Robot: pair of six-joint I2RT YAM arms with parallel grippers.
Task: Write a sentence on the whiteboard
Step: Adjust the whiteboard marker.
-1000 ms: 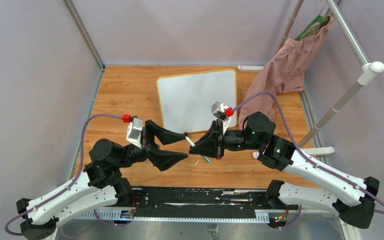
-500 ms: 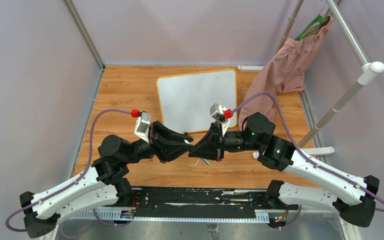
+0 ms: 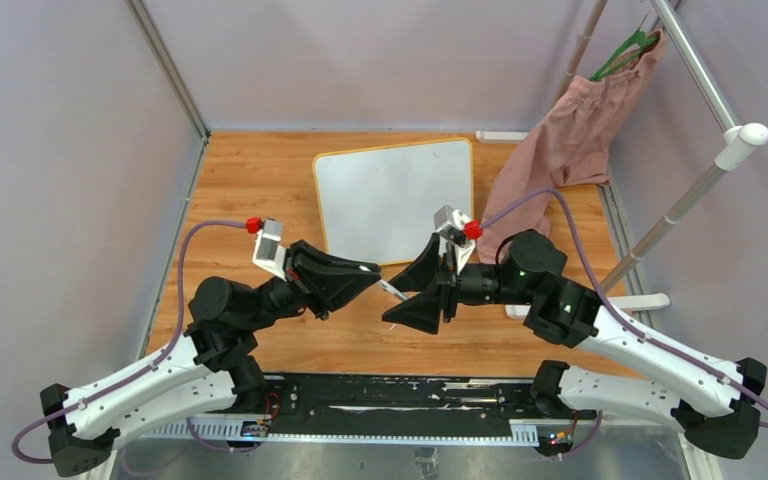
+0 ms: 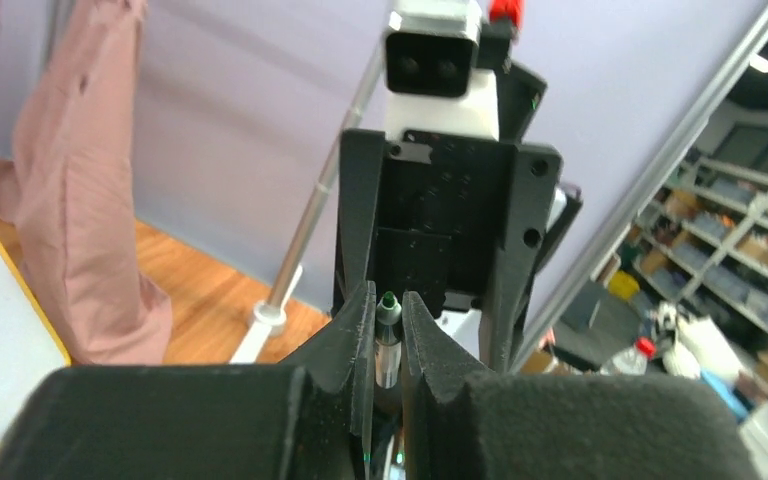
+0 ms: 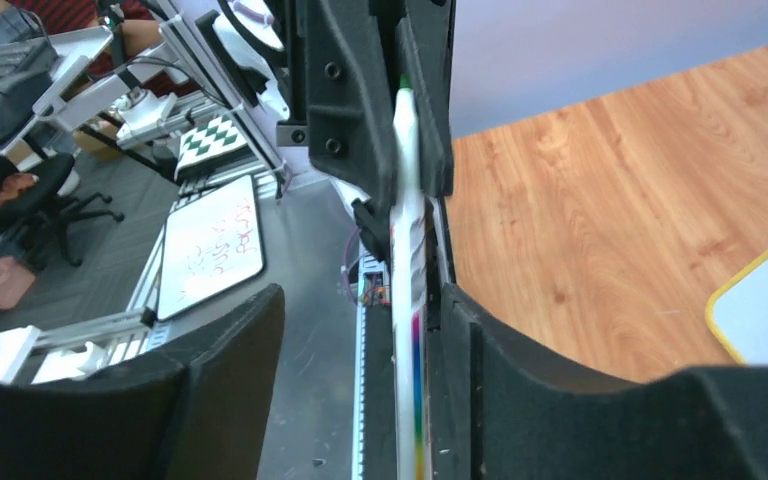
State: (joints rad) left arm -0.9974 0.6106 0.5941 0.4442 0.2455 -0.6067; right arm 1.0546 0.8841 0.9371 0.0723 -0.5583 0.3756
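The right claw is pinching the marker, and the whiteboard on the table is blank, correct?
Not quite. The left claw is the one pinching the marker, as the left wrist view shows; the right claw stands open. The whiteboard on the table is blank.

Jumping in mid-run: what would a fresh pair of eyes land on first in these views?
Two black grippers meet nose to nose over the wooden table: the left gripper is shut on a white marker with a green tip, while the right gripper stands open around it. Behind them lies the small white whiteboard with a yellow-orange rim, blank, and a pink garment hangs at the overhead view's far right.
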